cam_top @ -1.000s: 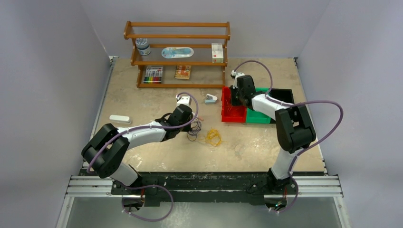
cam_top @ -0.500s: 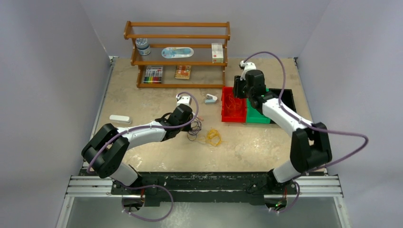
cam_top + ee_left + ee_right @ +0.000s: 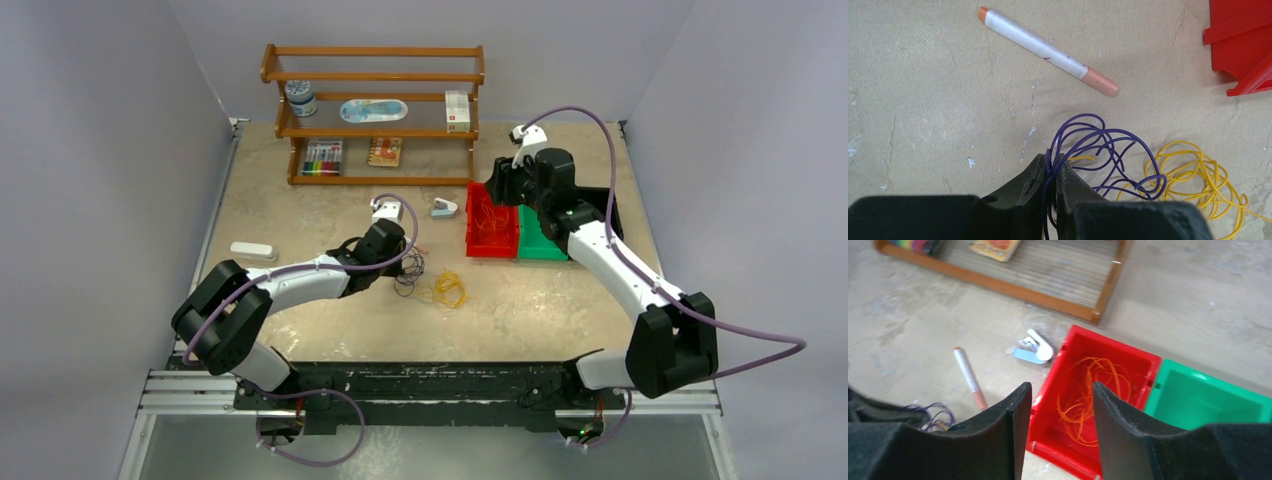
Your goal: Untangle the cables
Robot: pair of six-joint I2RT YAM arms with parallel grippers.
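My left gripper (image 3: 1052,165) is shut on the dark purple cable (image 3: 1108,150), whose loops spread on the table in front of the jaws (image 3: 408,272). The yellow cable (image 3: 1198,180) lies loose just right of it, partly overlapping the purple loops (image 3: 450,290). The orange-red cable (image 3: 1093,390) lies coiled inside the red bin (image 3: 1048,410), also in the top view (image 3: 490,215). My right gripper (image 3: 1062,395) is open and empty, raised above the red bin (image 3: 478,245).
A green bin (image 3: 540,245) and a black bin (image 3: 603,200) stand right of the red one. A white pen with a pale orange tip (image 3: 1045,50) and a small stapler (image 3: 444,208) lie near the cables. A wooden shelf (image 3: 372,112) stands at the back; a white case (image 3: 252,251) lies left.
My right arm has lifted above the red bin, with the orange-red cable left inside the bin. The left arm has not moved.
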